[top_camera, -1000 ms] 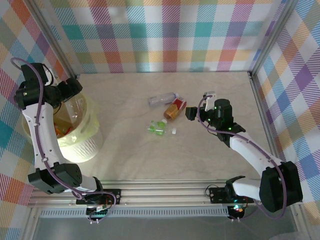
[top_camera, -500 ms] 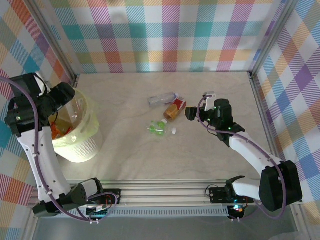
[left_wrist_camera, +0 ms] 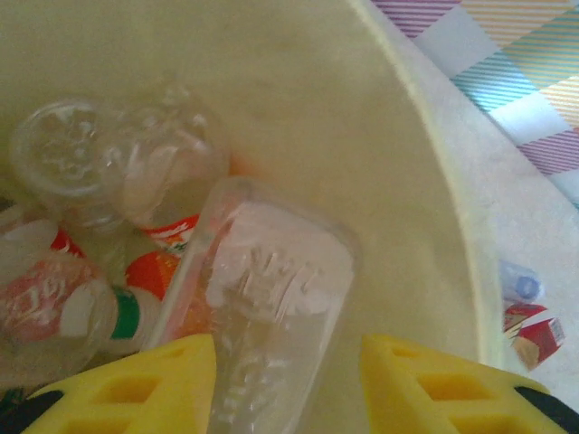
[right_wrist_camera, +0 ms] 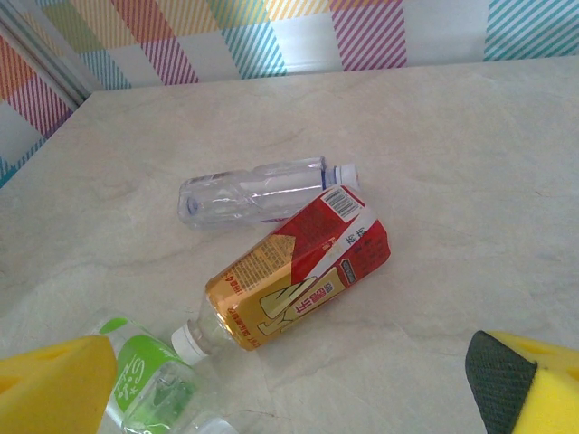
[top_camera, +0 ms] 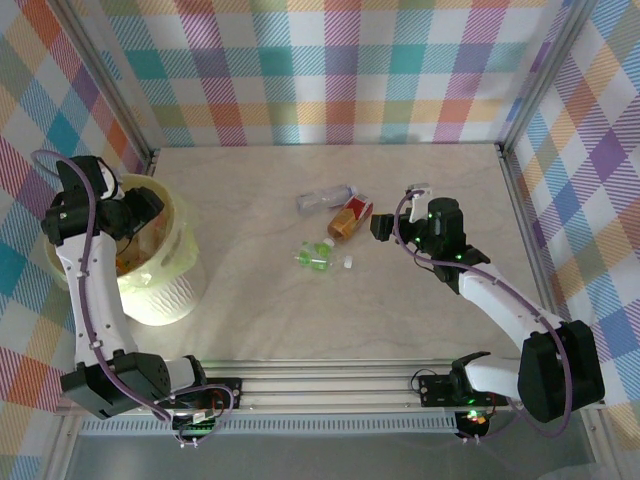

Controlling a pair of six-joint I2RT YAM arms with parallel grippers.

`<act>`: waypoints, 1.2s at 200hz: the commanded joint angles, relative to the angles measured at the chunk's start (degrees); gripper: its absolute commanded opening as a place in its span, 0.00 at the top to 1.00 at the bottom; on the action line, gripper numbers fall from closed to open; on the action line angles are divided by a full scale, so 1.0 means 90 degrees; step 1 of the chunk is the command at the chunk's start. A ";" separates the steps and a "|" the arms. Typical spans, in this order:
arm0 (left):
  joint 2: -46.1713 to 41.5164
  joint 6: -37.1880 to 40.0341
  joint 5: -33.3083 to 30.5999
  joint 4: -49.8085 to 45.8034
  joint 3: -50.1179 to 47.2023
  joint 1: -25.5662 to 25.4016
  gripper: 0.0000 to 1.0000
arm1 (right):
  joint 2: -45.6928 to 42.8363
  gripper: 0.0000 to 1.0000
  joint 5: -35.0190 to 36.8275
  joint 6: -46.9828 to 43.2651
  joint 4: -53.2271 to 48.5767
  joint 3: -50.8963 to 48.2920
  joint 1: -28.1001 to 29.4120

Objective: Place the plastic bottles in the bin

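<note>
Yellow left fingers (left_wrist_camera: 136, 389) flank a clear bottle (left_wrist_camera: 271, 307); beyond lie red, orange and green labels in the pale-yellow bin (left_wrist_camera: 398, 163). Ahead of the yellow right fingers (right_wrist_camera: 54, 384): a clear blue-capped bottle (right_wrist_camera: 253, 192), a white-capped red-orange bottle (right_wrist_camera: 298, 271), a green bottle (right_wrist_camera: 149, 380). Cream marbled table (right_wrist_camera: 470, 163), pastel plaid walls (right_wrist_camera: 271, 36).
</note>
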 commanded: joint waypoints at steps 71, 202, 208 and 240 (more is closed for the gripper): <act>-0.0591 -0.0500 0.1050 0.0122 0.0797 -0.0029 0.47 | -0.0088 0.00 0.0044 0.0091 -0.0121 0.0180 0.0040; 0.0101 -0.0999 -0.0760 0.1731 0.1077 -0.4431 0.25 | -0.0201 0.00 0.0170 -0.0098 -0.0272 0.0200 0.0038; 0.0211 -0.0997 -0.0977 0.1731 0.1097 -0.4620 0.21 | -0.0218 0.00 0.0168 -0.0113 -0.0284 0.0199 0.0038; 0.0931 -0.0957 -0.1583 0.1848 0.1207 -0.5432 0.02 | -0.0337 0.00 0.0246 -0.0142 -0.0431 0.0175 0.0040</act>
